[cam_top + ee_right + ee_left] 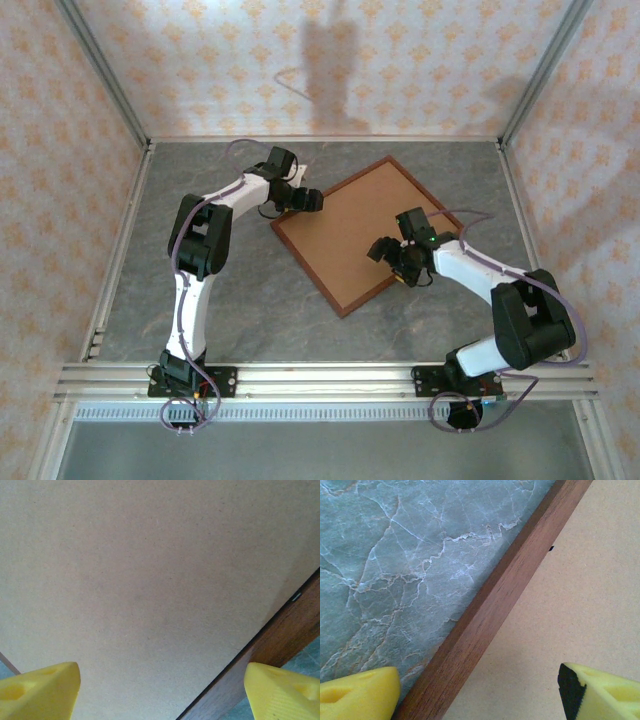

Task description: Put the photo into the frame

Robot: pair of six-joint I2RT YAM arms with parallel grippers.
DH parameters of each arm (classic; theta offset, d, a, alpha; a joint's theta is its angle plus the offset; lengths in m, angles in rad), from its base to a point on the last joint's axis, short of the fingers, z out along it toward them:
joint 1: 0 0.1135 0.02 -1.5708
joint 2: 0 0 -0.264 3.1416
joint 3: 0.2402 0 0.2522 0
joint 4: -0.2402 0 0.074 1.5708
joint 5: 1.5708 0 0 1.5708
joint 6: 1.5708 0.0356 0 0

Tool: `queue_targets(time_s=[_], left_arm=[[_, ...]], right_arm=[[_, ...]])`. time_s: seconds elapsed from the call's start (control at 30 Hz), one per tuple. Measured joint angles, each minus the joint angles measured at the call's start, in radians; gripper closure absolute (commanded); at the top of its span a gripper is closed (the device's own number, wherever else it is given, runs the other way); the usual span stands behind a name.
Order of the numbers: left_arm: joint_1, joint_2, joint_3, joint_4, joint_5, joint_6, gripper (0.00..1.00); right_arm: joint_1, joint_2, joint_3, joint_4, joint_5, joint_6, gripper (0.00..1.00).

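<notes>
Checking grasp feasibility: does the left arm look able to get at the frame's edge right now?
Probably yes. The left tool is open and straddles the frame moulding, one finger over the table, the other over the backing board, with nothing in between.

The grey table (250,320) has open room on the left, at the back and in front, so a gripper can move there. The frame (307,272) lies flat in the middle, with the brown backing board (350,235) in it. The left arm (190,300) reaches over its upper left edge. The right arm (470,265) reaches over its right side. Walls (300,70) shut in three sides.
</notes>
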Motion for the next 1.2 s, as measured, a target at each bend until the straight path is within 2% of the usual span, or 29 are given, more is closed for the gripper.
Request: queue_targets(time_s=[0.17, 0.3, 0.5, 0.77, 0.9, 1.03, 1.1, 1.2], left_arm=[[0.0, 0.0, 0.0, 0.0, 0.0, 0.0, 0.19], [0.0, 0.0, 0.0, 0.0, -0.001, -0.003, 0.19], [0.0, -0.002, 0.0, 0.001, -0.004, -0.02, 0.19], [0.0, -0.003, 0.0, 0.0, -0.008, -0.023, 0.18], [0.0, -0.004, 0.0, 0.0, -0.012, -0.031, 0.17], [0.0, -0.019, -0.02, 0.016, -0.035, -0.055, 0.14], [0.0, -0.05, -0.073, 0.058, -0.059, -0.082, 0.13], [0.0, -0.138, -0.194, 0.095, -0.137, -0.136, 0.12]], right_arm=[[0.034, -0.004, 0.025, -0.024, -0.013, -0.093, 0.09], [0.113, -0.01, 0.085, -0.101, -0.008, -0.236, 0.05], [0.322, 0.019, 0.206, -0.177, 0.12, -0.43, 0.01], [0.498, 0.153, 0.26, -0.238, 0.342, -0.581, 0.01], [0.552, 0.19, 0.276, -0.261, 0.432, -0.615, 0.0], [0.519, 0.185, 0.277, -0.259, 0.474, -0.616, 0.0], [0.433, 0.167, 0.277, -0.243, 0.452, -0.605, 0.0], [0.246, 0.127, 0.279, -0.194, 0.407, -0.576, 0.01]])
